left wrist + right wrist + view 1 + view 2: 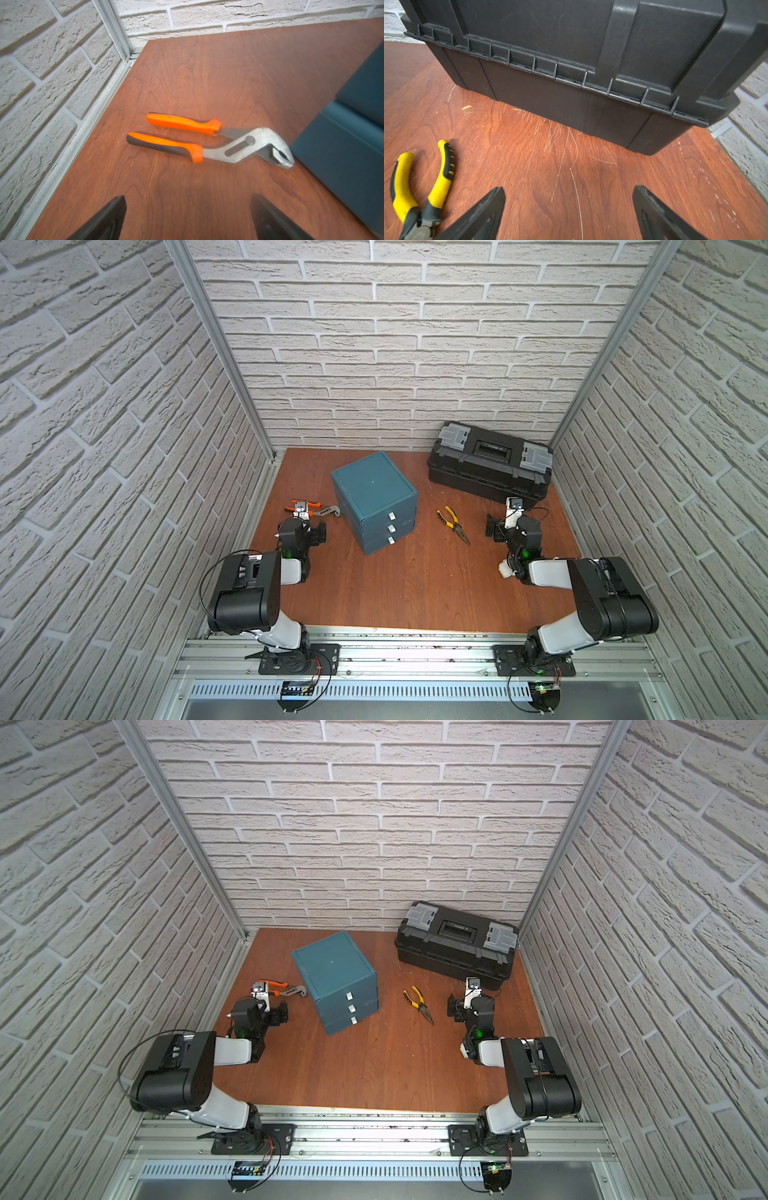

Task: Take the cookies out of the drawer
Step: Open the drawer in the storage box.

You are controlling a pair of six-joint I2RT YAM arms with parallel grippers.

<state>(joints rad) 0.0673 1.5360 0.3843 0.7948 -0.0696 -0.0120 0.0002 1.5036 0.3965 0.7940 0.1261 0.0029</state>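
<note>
Room: white brick walls, brown wooden tabletop (395, 585).
Cookies: hidden from view.
Drawers (390, 527): three, all shut, in the teal cabinet (374, 485), centre of both top views.
Left gripper (188, 197): spread wide, empty, facing orange-handled pliers (207, 139).
Right gripper (569, 188): spread wide, empty, facing black toolbox (571, 52); yellow-handled pliers (425, 187) lower left of its wrist view.

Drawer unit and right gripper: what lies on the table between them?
The yellow-handled pliers lie between the teal drawer unit and the right gripper, touching neither; both top views show it.
</note>
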